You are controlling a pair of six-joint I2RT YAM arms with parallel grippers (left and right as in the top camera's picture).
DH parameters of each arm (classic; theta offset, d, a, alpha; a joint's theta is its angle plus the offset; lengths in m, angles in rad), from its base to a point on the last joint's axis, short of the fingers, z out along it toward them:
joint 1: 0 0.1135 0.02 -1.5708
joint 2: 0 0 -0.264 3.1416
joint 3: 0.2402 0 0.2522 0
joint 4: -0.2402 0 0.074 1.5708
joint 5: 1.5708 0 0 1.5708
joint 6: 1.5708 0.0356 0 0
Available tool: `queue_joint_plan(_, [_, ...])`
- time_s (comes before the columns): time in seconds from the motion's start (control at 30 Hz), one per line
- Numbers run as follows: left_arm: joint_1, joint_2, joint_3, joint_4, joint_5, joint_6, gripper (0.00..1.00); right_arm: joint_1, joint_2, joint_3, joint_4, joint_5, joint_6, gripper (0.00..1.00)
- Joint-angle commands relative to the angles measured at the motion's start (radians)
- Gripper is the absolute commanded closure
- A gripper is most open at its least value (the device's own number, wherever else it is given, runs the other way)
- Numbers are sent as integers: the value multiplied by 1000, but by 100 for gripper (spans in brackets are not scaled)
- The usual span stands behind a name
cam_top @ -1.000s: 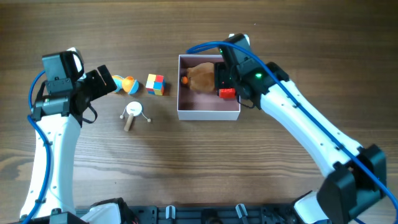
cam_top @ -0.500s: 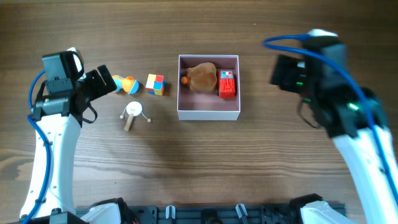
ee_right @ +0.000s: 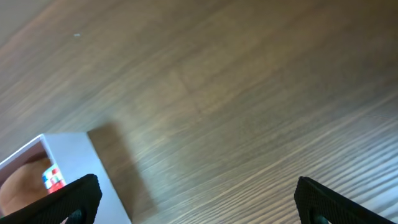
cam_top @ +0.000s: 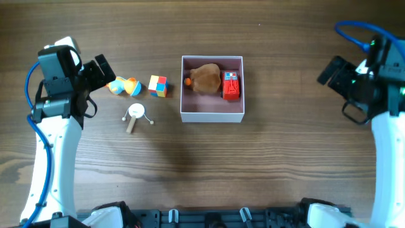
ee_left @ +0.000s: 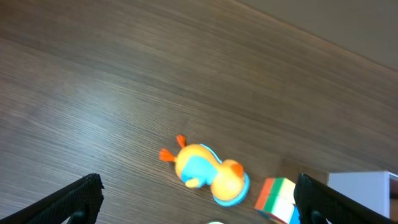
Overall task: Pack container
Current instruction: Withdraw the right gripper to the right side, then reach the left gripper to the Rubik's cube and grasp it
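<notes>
The container (cam_top: 212, 116), white outside and pink inside, stands mid-table. In it lie a brown plush toy (cam_top: 205, 78) and a red toy (cam_top: 231, 87). Left of it lie a multicoloured cube (cam_top: 157, 85), an orange and blue duck toy (cam_top: 124, 86) and a white-headed toy with a wooden handle (cam_top: 135, 116). My left gripper (cam_top: 96, 87) is open and empty, just left of the duck (ee_left: 205, 174); the cube (ee_left: 277, 199) shows beyond it. My right gripper (cam_top: 340, 92) is open and empty, far right of the container (ee_right: 93, 174).
Bare wooden table lies behind, in front of and right of the container. The right wrist view shows the container's corner with the red toy (ee_right: 53, 177) and the plush (ee_right: 18, 186) at lower left.
My right arm has pulled out of the container and swung far to the right, leaving the red toy inside. My left gripper has shifted slightly up and back from the duck.
</notes>
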Motion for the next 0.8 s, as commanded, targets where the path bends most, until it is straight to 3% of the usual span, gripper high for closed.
queue_joint_plan(0.0, [5,3,15,-88,180,-37,0,-75,97,10,-3,-101,-8,0])
queue_joint_plan(0.1, [2,4,16,-128,317,-100,0,-102,162,10,-7,-116,-7,0])
queue_joint_plan(0.2, [-32,5,16,-140,391,-75,1,-106,229,10,-14,-115,-7,0])
queue_joint_plan(0.27, [-74,5,16,-143,360,-50,0,-106,255,10,-17,-115,-7,0])
queue_joint_plan(0.53, [-362,58,49,-147,-41,-51,1,-106,275,10,-18,-115,-5,0])
queue_joint_plan(0.67, [-394,159,102,-147,-60,-34,9,-106,275,10,-25,-115,-5,0])
queue_joint_plan(0.77, [-395,263,171,-170,-53,12,10,-106,275,10,-32,-116,-5,0])
